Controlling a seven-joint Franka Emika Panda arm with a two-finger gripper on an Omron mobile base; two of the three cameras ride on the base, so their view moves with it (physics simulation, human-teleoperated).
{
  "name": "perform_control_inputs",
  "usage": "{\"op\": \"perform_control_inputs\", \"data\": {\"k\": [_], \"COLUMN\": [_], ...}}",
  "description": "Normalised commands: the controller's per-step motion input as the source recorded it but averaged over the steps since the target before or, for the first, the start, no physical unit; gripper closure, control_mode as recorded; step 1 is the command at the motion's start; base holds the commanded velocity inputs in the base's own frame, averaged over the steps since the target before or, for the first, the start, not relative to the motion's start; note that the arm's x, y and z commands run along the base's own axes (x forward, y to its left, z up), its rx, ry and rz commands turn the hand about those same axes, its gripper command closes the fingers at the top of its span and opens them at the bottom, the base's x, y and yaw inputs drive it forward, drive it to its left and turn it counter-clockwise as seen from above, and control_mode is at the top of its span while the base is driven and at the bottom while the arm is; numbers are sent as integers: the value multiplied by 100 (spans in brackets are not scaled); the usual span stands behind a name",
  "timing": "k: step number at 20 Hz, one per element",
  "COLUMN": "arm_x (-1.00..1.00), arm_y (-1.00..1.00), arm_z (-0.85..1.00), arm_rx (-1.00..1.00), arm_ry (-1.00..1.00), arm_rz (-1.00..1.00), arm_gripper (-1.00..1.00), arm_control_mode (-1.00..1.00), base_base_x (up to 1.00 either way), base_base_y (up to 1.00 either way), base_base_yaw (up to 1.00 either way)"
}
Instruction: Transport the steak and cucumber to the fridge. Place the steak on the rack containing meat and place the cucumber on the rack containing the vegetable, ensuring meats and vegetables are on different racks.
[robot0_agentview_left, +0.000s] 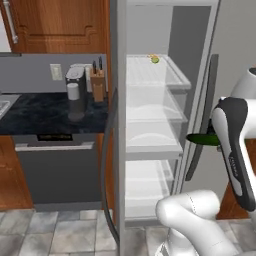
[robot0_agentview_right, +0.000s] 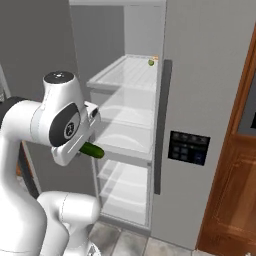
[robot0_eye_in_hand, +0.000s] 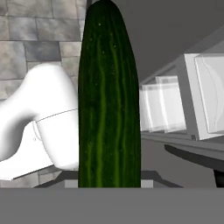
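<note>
My gripper (robot0_eye_in_hand: 109, 181) is shut on the cucumber (robot0_eye_in_hand: 109, 96), a dark green ribbed vegetable that runs straight up the middle of the hand view. From the base views the cucumber (robot0_agentview_left: 202, 138) (robot0_agentview_right: 93, 150) sticks out level from behind my forearm, in front of the open fridge (robot0_agentview_left: 150, 105) (robot0_agentview_right: 127, 115), at about the height of its middle shelf. The fingers themselves are hidden behind the arm there. A small yellow-green item (robot0_agentview_left: 155, 59) (robot0_agentview_right: 151, 62) lies at the back of the fridge's upper shelf. The steak is out of view.
The fridge door (robot0_agentview_left: 202, 115) (robot0_agentview_right: 200, 100) stands open on the left; the right door, with a long dark handle and a dark control panel (robot0_agentview_right: 187, 147), is shut. Left of the fridge runs a dark counter (robot0_agentview_left: 45, 115) with a coffee machine (robot0_agentview_left: 76, 85) and knife block (robot0_agentview_left: 98, 80). Wooden cabinets (robot0_agentview_right: 235, 190) flank the right.
</note>
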Motion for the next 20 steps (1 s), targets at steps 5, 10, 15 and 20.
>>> {"op": "perform_control_inputs", "data": {"k": [5, 10, 15, 20], "arm_x": [0, 0, 0, 0], "arm_y": [0, 0, 0, 0], "arm_z": [0, 0, 0, 0], "arm_rx": [0, 0, 0, 0], "arm_ry": [0, 0, 0, 0], "arm_rz": [0, 0, 0, 0], "arm_gripper": [100, 100, 100, 100], "arm_control_mode": [100, 100, 100, 100], "base_base_x": [25, -43, -29, 79], "base_base_y": [17, -40, -32, -12], "base_base_yaw": [9, 19, 18, 14]}}
